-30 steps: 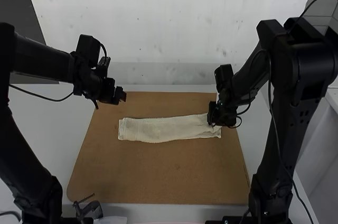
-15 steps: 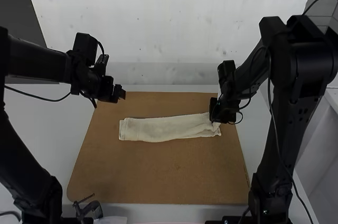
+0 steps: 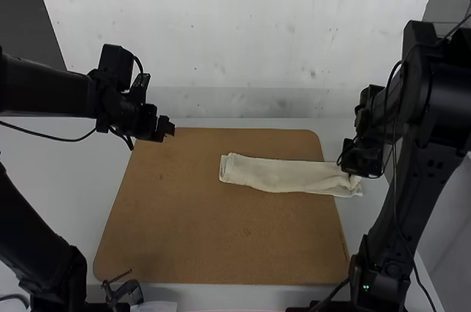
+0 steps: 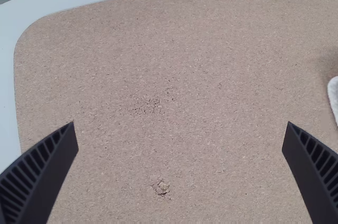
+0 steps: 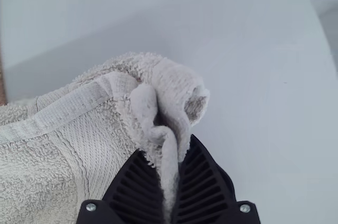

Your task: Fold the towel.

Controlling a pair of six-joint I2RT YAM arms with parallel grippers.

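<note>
In the high view the cream towel (image 3: 283,174) lies as a long narrow folded strip, its right end past the brown board's right edge. My right gripper (image 3: 352,172) is at that end. In the right wrist view its fingers (image 5: 170,182) are shut on a bunched end of the towel (image 5: 100,145). My left gripper (image 3: 169,132) hangs over the board's far left corner, apart from the towel. The left wrist view has my left gripper (image 4: 179,139) wide open with nothing between its fingers; a bit of towel (image 4: 334,94) shows beyond.
The brown board (image 3: 184,238) lies on a white table (image 3: 66,157). A pale wall stands behind it. A small dark clamp-like object (image 3: 121,291) is at the near left edge, and cables hang beside both arms.
My right gripper has moved to the right, dragging the towel the same way, so its left end now lies nearer the board's middle. The left arm has shifted very slightly.
</note>
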